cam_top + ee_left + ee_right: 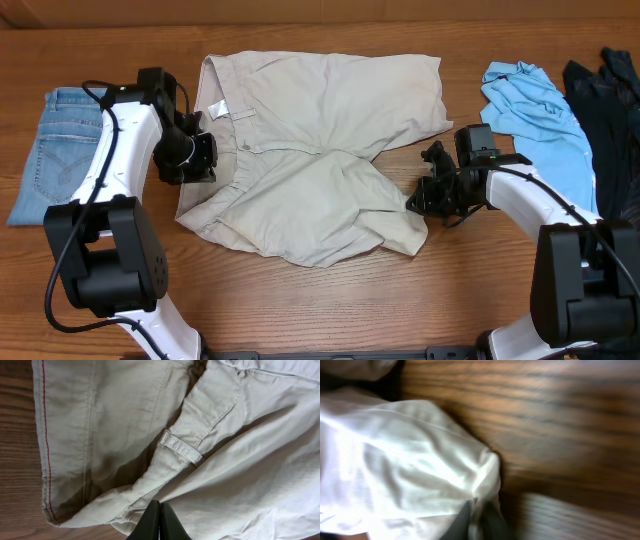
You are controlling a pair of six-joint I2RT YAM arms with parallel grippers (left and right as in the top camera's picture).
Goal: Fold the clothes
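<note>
Left pincer (160,505) shut and empty above the shorts (320,150) near the waistband, mid-left; right pincer (479,509) is pinching a leg hem, mid-right.

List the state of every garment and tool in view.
shorts: spread out, lower leg rumpled, not yet folded
jeans: folded flat
blue shirt: crumpled, unfolded
dark garment: bunched, partly out of frame
left tool: shut, empty, above shorts near the waistband
right tool: shut on shorts' leg edge, view blurred

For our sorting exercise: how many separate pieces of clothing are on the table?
4: beige shorts centre, blue jeans far left, light blue shirt right, dark garment at the far right edge, cut off; more may lie outside the frame.
</note>
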